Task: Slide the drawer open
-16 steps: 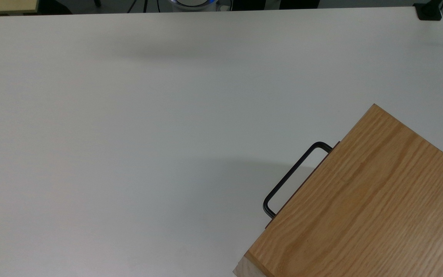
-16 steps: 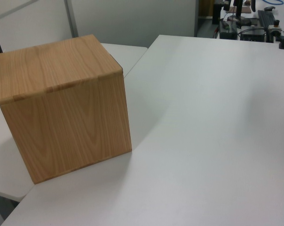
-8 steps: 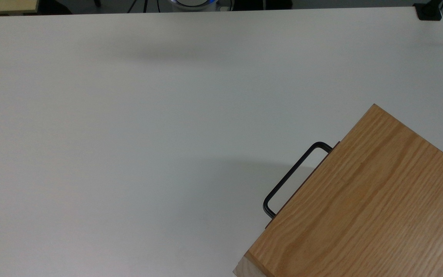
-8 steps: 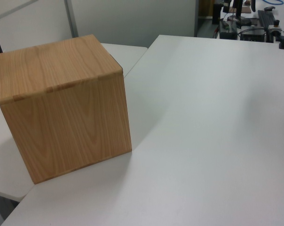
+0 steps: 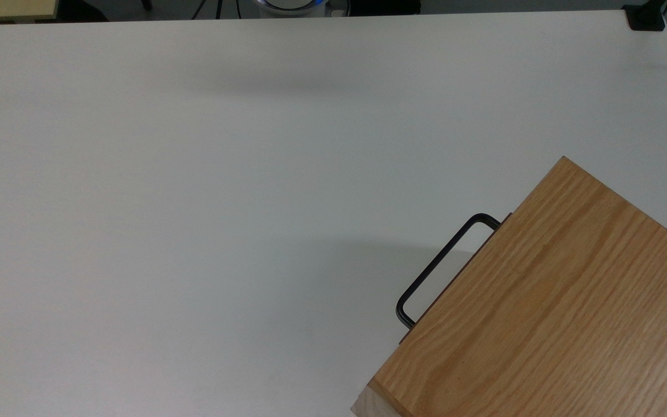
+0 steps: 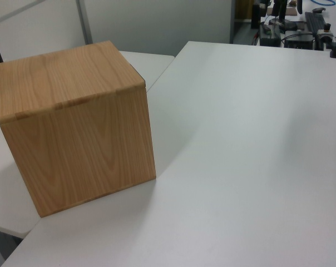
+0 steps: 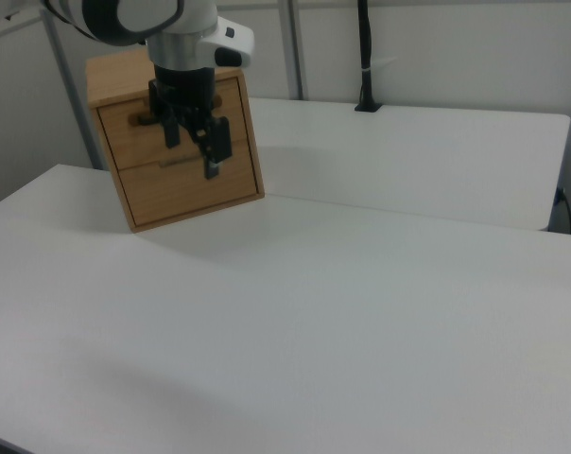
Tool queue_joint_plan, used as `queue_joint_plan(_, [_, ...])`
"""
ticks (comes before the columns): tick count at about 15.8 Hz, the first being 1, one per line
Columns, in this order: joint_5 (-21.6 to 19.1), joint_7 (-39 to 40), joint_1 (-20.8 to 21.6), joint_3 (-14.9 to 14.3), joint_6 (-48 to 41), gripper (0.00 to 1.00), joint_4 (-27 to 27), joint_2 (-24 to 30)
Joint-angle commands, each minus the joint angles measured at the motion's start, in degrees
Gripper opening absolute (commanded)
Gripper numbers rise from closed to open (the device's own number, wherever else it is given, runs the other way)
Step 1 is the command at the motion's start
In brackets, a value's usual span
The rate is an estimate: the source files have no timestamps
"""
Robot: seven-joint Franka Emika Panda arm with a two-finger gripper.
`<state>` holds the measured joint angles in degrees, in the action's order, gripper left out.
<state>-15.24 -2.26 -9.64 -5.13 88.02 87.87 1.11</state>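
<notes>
Claw (image 7: 193, 142) fingers are hanging open, holding nothing, high up, still well away from the shut drawer (image 7: 172, 119) and its black handle (image 5: 439, 265).

cabinet (image 5: 548, 313): oak-coloured wood with bold grain lines, satin finish; in the left view (image 6: 73, 125) its side and top look smooth and unvarnished
drawer (image 7: 177, 128): flat front panel of the same light wood, matt
handle (image 5: 435, 266): thin black metal rod, slight sheen, at 9 o'clock of the cabinet in the top view
bench (image 5: 194, 174): smooth white laminate, matt with soft shadows
claw (image 7: 193, 144): black matt plastic or metal under a glossy white arm shell
</notes>
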Motion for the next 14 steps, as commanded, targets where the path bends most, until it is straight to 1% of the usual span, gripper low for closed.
queue_joint_plan(1, [-6.0, -4.6, 0.2, 0.1, -0.7, 1.00, 0.2, -1.0])
queue_joint_plan(2, [-7.3, -6.0, 0.5, 0.7, -0.7, 1.00, 0.1, -1.5])
queue_joint_plan(4, [-8.7, -11.4, 3.0, 1.1, 1.2, 1.00, -0.9, -4.2])
queue_joint_plan(6, [-9.5, -16.8, 5.0, 1.3, 6.6, 1.00, -1.7, -6.5])
queue_joint_plan(9, [-13.2, -24.2, 8.7, 1.3, 16.9, 1.00, -2.2, -10.1])
queue_joint_plan(11, [-13.6, -26.1, 10.5, 1.6, 22.3, 1.00, -3.1, -10.7])
queue_joint_plan(14, [-13.7, -27.6, 10.8, 4.0, 25.8, 1.00, -3.3, -12.2])
